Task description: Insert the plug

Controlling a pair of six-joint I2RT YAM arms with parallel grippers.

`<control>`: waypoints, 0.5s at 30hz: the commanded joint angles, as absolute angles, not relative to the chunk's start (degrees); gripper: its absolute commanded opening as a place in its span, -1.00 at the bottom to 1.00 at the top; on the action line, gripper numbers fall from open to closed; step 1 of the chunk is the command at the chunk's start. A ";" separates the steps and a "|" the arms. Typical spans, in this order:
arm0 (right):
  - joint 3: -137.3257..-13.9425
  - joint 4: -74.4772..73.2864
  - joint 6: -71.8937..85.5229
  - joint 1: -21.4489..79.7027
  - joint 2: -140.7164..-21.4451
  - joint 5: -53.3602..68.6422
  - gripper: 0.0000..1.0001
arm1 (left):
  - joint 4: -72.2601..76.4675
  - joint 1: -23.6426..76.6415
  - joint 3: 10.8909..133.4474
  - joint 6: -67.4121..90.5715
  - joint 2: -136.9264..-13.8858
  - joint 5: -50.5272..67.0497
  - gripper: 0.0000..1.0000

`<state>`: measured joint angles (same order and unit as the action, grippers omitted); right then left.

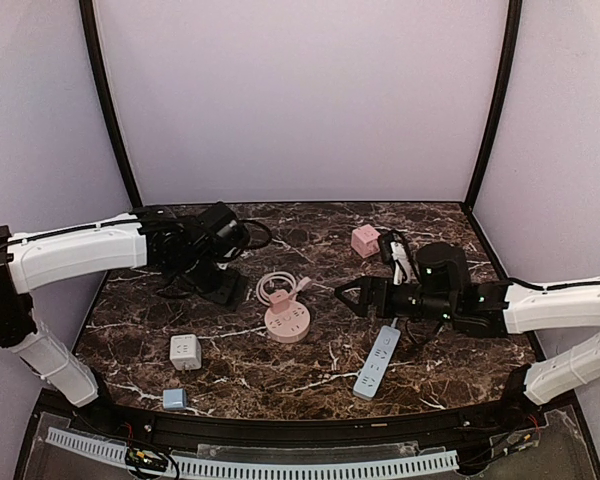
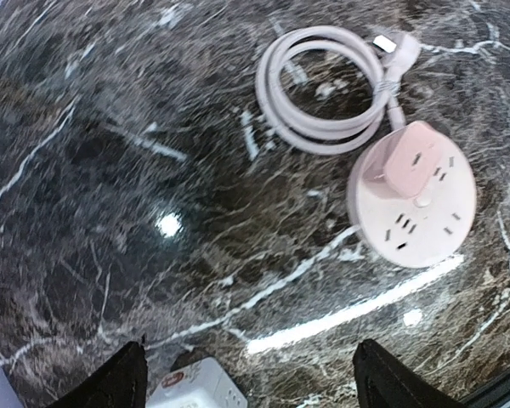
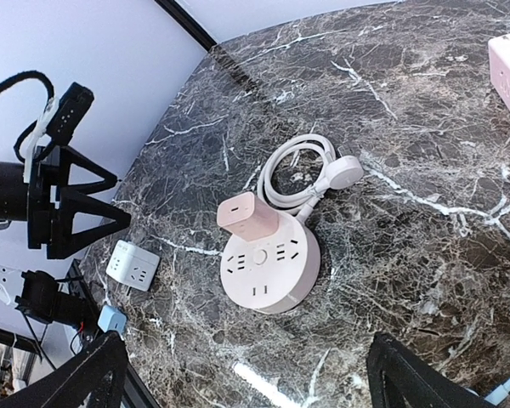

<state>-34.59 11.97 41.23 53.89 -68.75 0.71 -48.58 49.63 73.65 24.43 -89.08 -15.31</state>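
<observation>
Inside a booth of pale lilac walls (image 1: 300, 100) and black corner posts (image 1: 105, 100), the pink plug (image 3: 248, 214) sat atop the round pink socket hub (image 3: 268, 276) at the middle of the dark, white-veined marble tabletop (image 1: 310, 230), beside a coiled white cord (image 3: 297, 170). The left gripper (image 2: 251, 374) and right gripper (image 3: 246, 374) flanked it, jaws of both spread wide, holding nothing. A white cube adapter (image 1: 185, 351) and a long power strip (image 1: 377, 362) lay nearer the front.

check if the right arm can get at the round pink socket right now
Probably yes: the right claw is open, pointing at the round socket with only bare table between.
</observation>
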 commanded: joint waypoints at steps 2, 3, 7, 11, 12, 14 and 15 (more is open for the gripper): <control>-35.92 13.98 40.76 55.05 -69.54 1.45 0.96 | -55.13 51.24 66.49 40.83 -83.04 -25.08 0.67; -35.99 13.89 40.66 55.22 -69.37 1.26 0.97 | -57.22 51.46 66.03 43.78 -82.52 -26.25 0.67; -36.17 14.01 40.37 56.03 -68.90 0.22 0.97 | -57.36 53.50 60.50 49.35 -77.52 -26.38 0.67; -36.83 13.99 40.10 56.42 -69.52 -1.06 0.97 | -60.19 54.94 56.61 55.63 -74.83 -25.12 0.67; -37.01 13.98 40.05 56.52 -69.74 -1.03 0.97 | -58.77 54.98 54.14 56.20 -74.33 -23.98 0.67; -37.21 14.04 40.07 56.66 -70.14 -1.14 0.97 | -55.50 55.08 50.39 56.90 -73.22 -20.85 0.73; -37.30 14.04 40.03 56.63 -70.40 -1.10 0.97 | -54.60 55.03 49.28 57.31 -72.95 -19.58 0.75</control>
<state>-35.38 12.14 40.86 55.90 -69.34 -0.03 -55.96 54.68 55.00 51.29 -74.72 -23.73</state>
